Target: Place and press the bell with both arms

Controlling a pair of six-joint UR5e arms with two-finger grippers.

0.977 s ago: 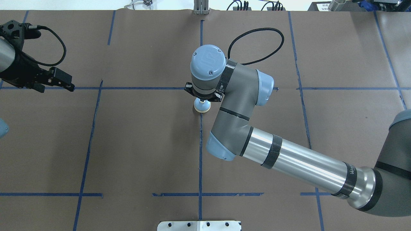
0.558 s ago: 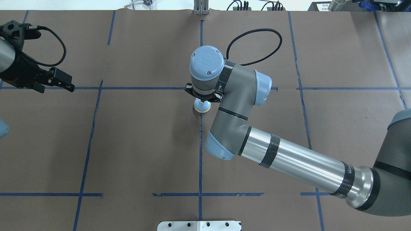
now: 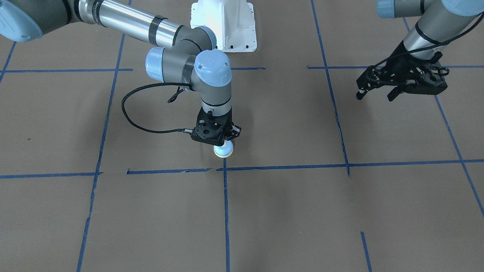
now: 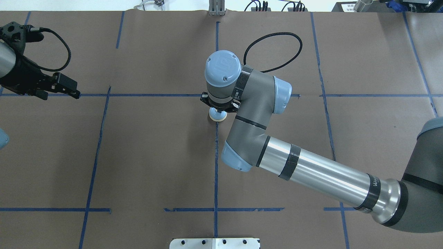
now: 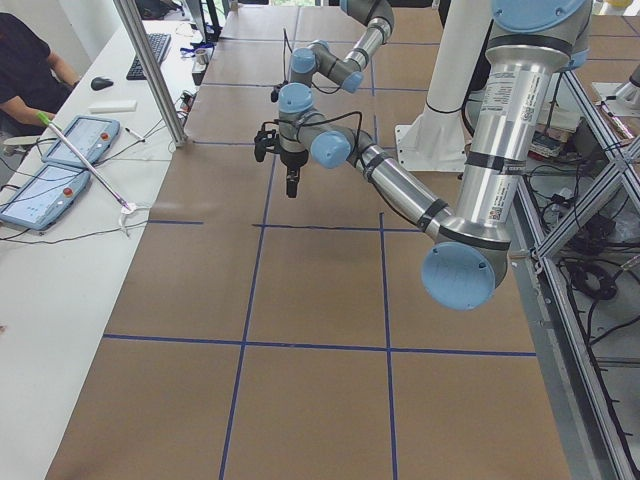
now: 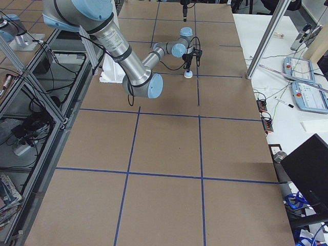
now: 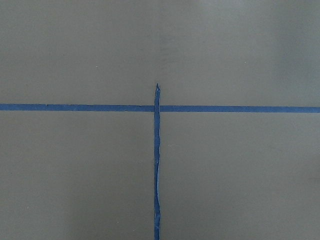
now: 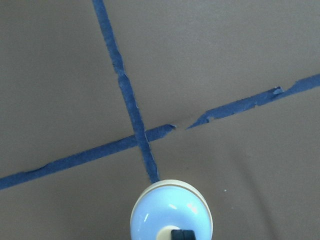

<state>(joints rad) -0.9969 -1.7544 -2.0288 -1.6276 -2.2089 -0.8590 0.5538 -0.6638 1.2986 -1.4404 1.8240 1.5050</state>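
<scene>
Can see the bell (image 3: 223,151) smack in the middle of the table (image 3: 287,211), just beside the blue tape cross (image 3: 225,167). It's fully resting on the brown paper. Got the right gripper (image 3: 221,141) straight above it, fingers drawn in narrow and pressing the cream button (image 8: 167,233). Spotted the left gripper (image 3: 374,96) well apart, off to the side, fingers spread wide.

The right arm (image 4: 322,172) and left arm (image 3: 429,24) are black-banded silver tubes between grey joints with round light-blue caps, ending in the black open-frame right pincer (image 3: 221,141) and left pincer (image 3: 374,97), each trailing a looping black cable (image 4: 280,33).
</scene>
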